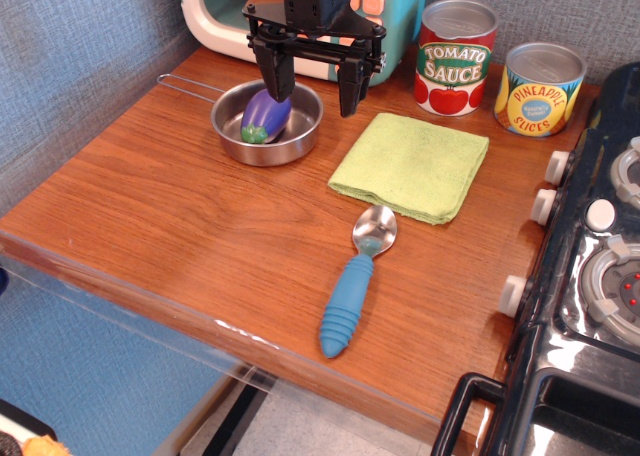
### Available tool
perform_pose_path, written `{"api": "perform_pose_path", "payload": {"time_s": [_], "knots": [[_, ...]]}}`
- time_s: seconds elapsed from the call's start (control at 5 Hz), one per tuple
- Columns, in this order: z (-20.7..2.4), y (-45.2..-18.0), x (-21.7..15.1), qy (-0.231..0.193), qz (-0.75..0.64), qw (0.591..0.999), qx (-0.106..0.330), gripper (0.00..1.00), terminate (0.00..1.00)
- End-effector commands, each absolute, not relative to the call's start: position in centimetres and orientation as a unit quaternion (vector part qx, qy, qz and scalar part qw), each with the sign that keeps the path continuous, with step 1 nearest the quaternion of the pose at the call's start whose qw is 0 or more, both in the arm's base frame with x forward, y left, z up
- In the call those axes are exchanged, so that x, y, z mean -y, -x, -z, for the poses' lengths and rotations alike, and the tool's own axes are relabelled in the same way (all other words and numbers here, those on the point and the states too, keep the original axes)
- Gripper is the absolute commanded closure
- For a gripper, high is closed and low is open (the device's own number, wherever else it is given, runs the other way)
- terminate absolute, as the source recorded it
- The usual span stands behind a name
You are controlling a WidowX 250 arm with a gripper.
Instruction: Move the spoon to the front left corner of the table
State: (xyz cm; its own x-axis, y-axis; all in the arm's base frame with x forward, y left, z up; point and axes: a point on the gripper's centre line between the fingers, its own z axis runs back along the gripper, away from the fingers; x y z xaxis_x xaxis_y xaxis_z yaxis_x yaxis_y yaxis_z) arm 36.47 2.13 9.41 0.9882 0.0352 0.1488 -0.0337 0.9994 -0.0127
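The spoon [355, 281] lies on the reddish-brown table [160, 206] near the front, right of the middle. Its silver bowl points back toward a green cloth and its ribbed blue handle points to the front edge. My gripper [314, 89] hangs open and empty at the back of the table, above the right rim of the pan, well behind the spoon. Its left finger [277, 76] is over the eggplant in the pan. The front left corner of the table [30, 241] is bare wood.
A steel pan [300, 141] with a purple eggplant [263, 116] sits at the back. A folded green cloth [412, 164] lies behind the spoon. A tomato sauce can [455, 58] and a pineapple can [540, 89] stand at the back right. A black stove [590, 276] borders the right side.
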Motion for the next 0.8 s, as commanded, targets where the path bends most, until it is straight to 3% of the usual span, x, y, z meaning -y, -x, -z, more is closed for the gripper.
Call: {"api": "perform_pose_path", "payload": {"time_s": [0.0,0.6], "knots": [[-9.4,-36.5,-2.1,0.005,-0.017,0.997,0.075,0.00,0.00],[-6.7,-29.1,2.2,0.024,0.029,0.996,0.078,0.00,0.00]]}}
